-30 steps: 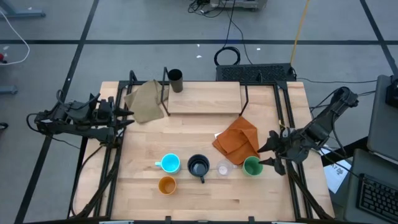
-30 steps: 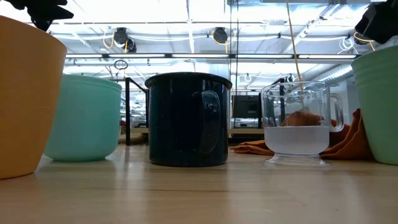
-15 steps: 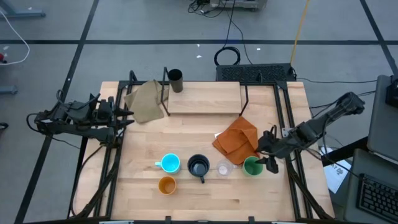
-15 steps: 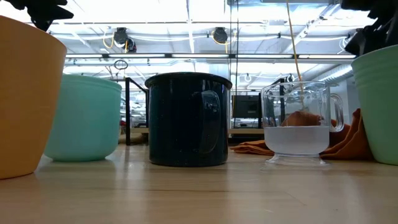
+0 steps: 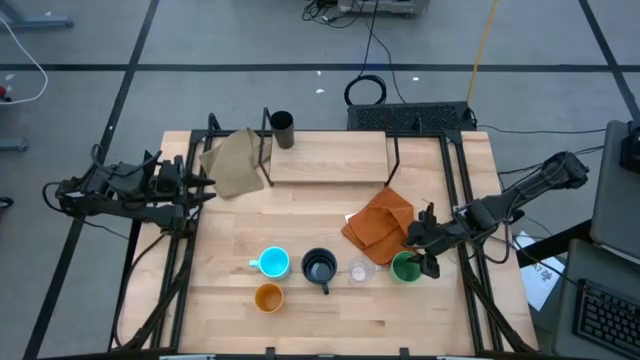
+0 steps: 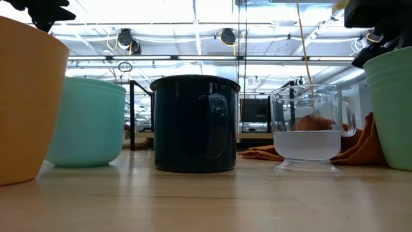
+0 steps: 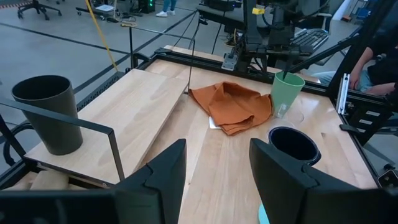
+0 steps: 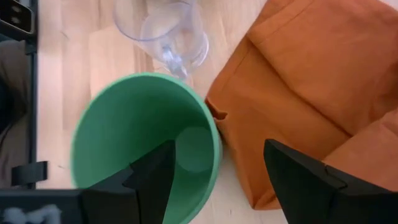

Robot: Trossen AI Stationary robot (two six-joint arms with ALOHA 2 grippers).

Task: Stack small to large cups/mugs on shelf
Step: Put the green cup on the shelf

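The green cup [image 5: 405, 267] [image 8: 146, 143] stands on the tabletop near the right edge. My right gripper [image 5: 425, 250] [image 8: 217, 149] hangs open just above it, one finger over the cup's hollow and one outside over the orange cloth. It does not visibly touch the rim [image 6: 386, 57]. To the left stand the clear cup [image 5: 359, 270], navy mug [image 5: 319, 268], light blue mug [image 5: 272, 263] and orange cup [image 5: 268, 297]. The dark brown cup [image 5: 282, 128] stands on the shelf [image 5: 330, 155], at its far left corner. My left gripper [image 5: 195, 185] [image 7: 217, 162] waits open at the table's left edge.
A crumpled orange cloth [image 5: 382, 222] lies right beside the green cup, between it and the shelf. A tan cloth [image 5: 232, 162] is draped by the shelf's left end. Black frame rails [image 5: 460, 190] run along the table's sides. A person's arm [image 7: 367, 68] shows beyond the right edge.
My right gripper has come down, with little sideways movement, at the green cup, and now stands astride its rim. The cups and my left arm have kept still.
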